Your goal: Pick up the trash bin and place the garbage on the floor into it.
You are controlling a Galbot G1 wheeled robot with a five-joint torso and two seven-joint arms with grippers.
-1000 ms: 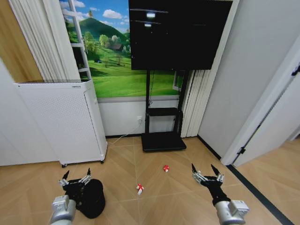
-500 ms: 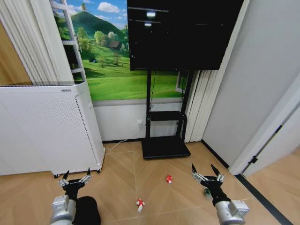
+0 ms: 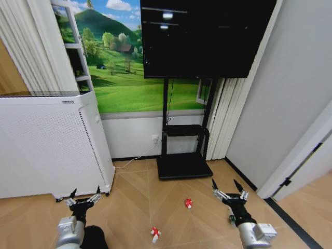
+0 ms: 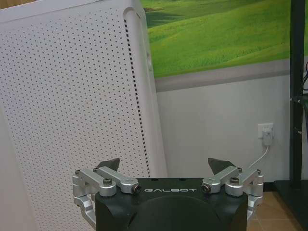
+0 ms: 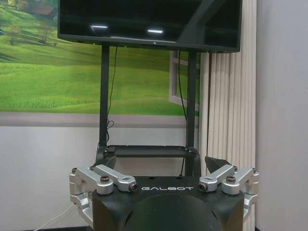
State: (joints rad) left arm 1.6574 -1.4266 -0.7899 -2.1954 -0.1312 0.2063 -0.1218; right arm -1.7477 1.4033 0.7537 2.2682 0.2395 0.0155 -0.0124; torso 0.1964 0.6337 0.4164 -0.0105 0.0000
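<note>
2 grippers hover spread and empty: left gripper (image 3: 83,197) above the trash bin (image 3: 94,237) at the bottom edge, right gripper (image 3: 229,189) near the garbage (image 3: 155,233) on the floor (image 3: 171,218). Bin looks light, stiff; likely best pinched at its rim

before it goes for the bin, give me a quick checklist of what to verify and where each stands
1. Left tool open and empty: ok.
2. Right tool open and empty: ok.
3. Bin in reach of the left tool: cannot tell, mostly hidden behind that arm at the frame's bottom edge.
4. Litter located: ok, wrapper, small red piece, bottle partly behind the right tool.
5. White perforated appliance clear of the left arm: ok, it stands farther back.
</note>
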